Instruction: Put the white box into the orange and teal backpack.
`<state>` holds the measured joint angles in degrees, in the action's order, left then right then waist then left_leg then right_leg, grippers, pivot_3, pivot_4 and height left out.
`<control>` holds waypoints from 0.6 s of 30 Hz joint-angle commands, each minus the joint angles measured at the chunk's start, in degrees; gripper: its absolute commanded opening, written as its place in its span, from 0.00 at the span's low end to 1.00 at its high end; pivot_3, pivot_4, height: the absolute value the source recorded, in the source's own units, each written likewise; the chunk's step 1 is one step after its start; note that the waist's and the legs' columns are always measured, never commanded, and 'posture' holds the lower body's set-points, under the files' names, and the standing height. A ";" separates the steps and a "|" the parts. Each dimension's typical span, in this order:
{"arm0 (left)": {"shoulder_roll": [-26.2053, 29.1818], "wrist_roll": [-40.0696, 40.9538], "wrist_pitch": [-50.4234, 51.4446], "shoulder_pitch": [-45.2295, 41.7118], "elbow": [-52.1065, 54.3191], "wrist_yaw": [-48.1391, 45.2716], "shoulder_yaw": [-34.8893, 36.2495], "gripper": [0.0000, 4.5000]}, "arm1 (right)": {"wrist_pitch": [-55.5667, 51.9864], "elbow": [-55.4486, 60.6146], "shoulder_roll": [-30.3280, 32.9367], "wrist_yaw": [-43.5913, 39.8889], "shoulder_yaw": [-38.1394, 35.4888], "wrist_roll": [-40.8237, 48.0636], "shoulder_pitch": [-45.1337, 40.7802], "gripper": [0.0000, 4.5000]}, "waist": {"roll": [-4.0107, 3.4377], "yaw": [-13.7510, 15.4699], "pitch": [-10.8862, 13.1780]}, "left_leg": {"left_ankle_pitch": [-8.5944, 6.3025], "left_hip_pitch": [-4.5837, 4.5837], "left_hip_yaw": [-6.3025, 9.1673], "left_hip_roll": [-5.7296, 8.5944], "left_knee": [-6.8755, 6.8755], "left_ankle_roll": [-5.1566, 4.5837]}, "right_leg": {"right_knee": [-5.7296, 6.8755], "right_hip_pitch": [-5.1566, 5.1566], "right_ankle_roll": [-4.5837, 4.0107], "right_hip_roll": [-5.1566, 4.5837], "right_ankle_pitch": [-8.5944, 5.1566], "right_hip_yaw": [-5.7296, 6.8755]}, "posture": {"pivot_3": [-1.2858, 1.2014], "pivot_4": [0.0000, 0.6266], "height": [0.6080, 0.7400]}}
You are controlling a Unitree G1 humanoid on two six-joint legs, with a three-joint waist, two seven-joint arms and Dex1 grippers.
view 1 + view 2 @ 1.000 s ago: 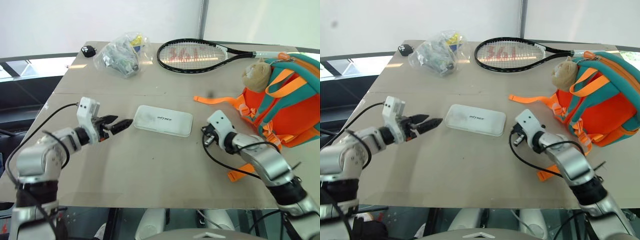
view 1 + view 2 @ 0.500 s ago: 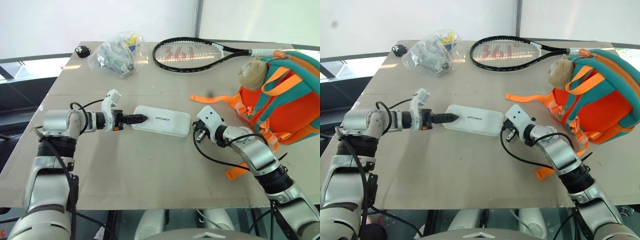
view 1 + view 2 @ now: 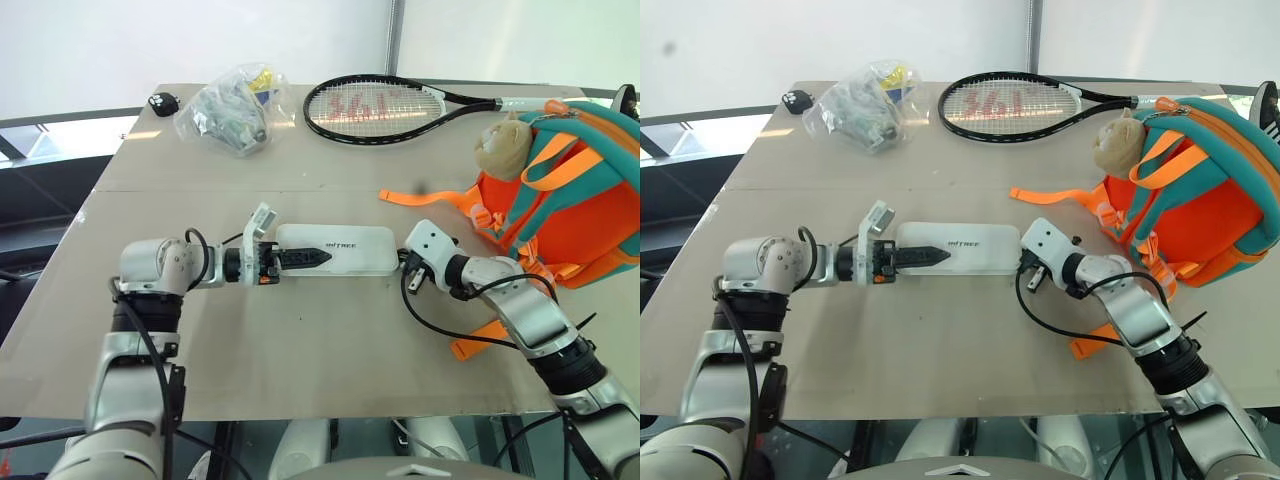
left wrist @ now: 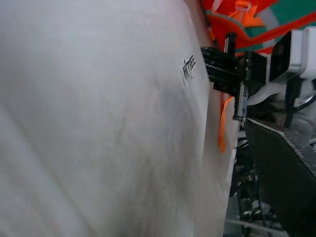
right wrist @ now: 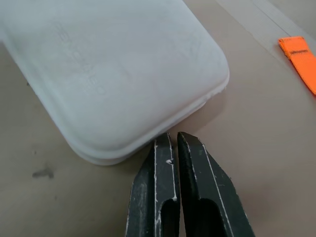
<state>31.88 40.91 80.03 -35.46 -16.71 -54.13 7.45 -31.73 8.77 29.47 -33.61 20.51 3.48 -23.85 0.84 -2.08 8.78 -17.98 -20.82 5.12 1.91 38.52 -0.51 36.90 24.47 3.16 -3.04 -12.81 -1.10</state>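
On the left of the tan table [image 3: 300,360], the left gripper [image 3: 300,259] reached rightward over the near-left end of the flat white rectangular box with rounded corners and small dark lettering [image 3: 345,248]. One black finger lay across the box's top and the jaws stood wide; whether the lower finger sat under the edge could not be told. The box lay flat at mid-table, well left of the rounded orange and teal backpack with its tan plush toy [image 3: 565,195], which rested at the right edge.

The step in hand looked like securing the box between the two arms. To do it well, the left gripper would want the box's edge deep between its fingers before closing, since a smooth flat case is likely to slide across the table if pinched at the rim. The right gripper [image 5: 176,140], its fingers pressed together on nothing, sat just beside the box's right end and could serve as a stop against that sliding.

The head views gave the whole layout, including the backpack's position. The left wrist view showed the box's white top [image 4: 98,118] close up with the other arm's hardware beyond its far end. The right wrist view showed that the closed fingertips [image 5: 165,143] stood at the box's rounded corner, very close or just touching.
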 commanded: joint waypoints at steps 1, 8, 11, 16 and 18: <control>-2.36 2.85 3.13 -0.14 0.62 4.88 7.31 1.00 | 1.85 1.01 1.15 -1.38 -2.01 -0.54 0.41 0.00 | 0.01 0.09 0.00 | 0.00 -0.01 -0.01 0.01 0.06 0.00 | 0.05 0.00 0.00 -0.01 0.00 -0.01 | 0.52 0.24 1.00; -4.56 5.15 4.99 3.85 3.44 8.02 11.25 0.59 | 2.67 0.66 1.39 -2.48 -3.00 -1.03 1.06 0.00 | 0.01 -0.16 -0.01 | 0.00 0.06 -0.03 0.00 0.03 0.01 | 0.06 0.01 0.00 -0.02 0.01 -0.09 | 0.52 0.24 1.00; -6.24 6.60 5.61 6.34 6.48 9.62 12.58 0.30 | 2.71 1.53 1.40 -1.78 -4.19 -1.12 2.19 0.00 | 0.05 0.08 -0.04 | 0.00 0.03 -0.01 -0.01 -0.01 0.01 | -0.01 0.02 0.00 -0.11 0.01 -0.12 | 0.52 0.24 1.00; -8.49 8.66 4.65 7.30 8.41 12.64 15.76 0.25 | 1.90 6.54 1.11 0.29 -10.76 1.17 5.24 0.00 | 0.06 0.99 -0.05 | 0.01 0.05 0.00 0.01 0.04 0.03 | 0.03 0.00 -0.02 -0.11 0.03 -0.10 | 0.52 0.24 1.00; -9.34 10.19 3.78 8.40 10.99 12.83 17.16 0.25 | -1.01 15.61 3.29 -0.99 -19.20 5.68 11.89 0.12 | 0.06 1.01 -0.05 | 0.01 0.06 -0.01 0.01 0.04 0.03 | 0.04 0.00 -0.03 -0.10 0.03 -0.12 | 0.52 0.24 1.00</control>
<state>24.03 47.87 84.98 -28.31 -10.70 -42.88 20.47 -29.85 10.71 30.56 -34.47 14.75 2.88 -19.10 0.90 -1.08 8.73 -17.96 -20.75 5.09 1.92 38.56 -0.48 36.95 24.47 3.11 -3.14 -12.76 -1.24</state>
